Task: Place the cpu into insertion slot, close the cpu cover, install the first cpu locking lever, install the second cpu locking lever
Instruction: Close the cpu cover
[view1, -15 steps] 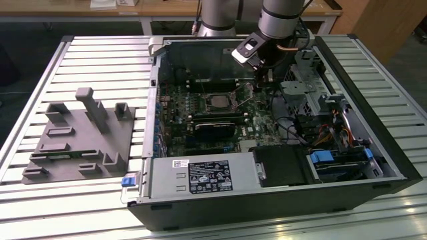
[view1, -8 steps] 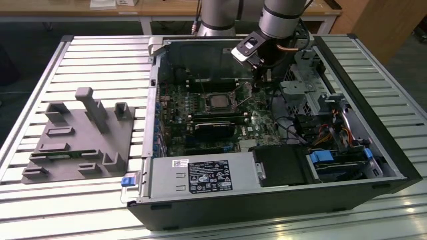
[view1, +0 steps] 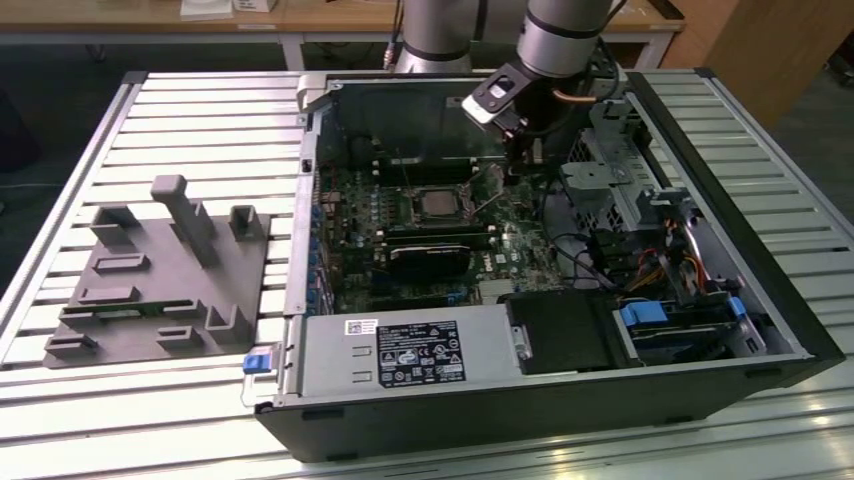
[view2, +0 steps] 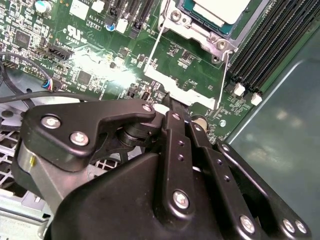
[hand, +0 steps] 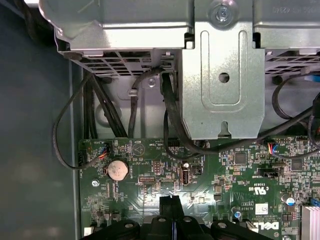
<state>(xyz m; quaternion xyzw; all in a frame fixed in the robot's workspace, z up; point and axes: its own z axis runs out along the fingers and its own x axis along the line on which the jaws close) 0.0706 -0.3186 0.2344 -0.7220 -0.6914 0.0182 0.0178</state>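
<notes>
Exterior view: gripper (view1: 529, 160) upper centre of frame, inside open computer case (view1: 534, 420), near cpu (view1: 434, 204) seated in insertion slot (view1: 437, 222) mid-frame. Second wrist view: fingers pinched together, empty; cpu beside open cpu cover (view2: 197, 37), 2 wire levers (view2: 154, 47) alongside. First wrist view: closed tips over green board (hand: 225, 170).

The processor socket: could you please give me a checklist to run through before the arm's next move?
1. Chip seated in the socket: ok, its pale face lies flat inside the frame.
2. Cover down over the chip: not yet, it stands open.
3. Both wire levers latched: cannot tell.
4. Gripper shut, low over the board beside the socket: ok.
5. Gripper holding anything: no.
6. Cables away from the socket: ok, they hang by the metal cage.
</notes>
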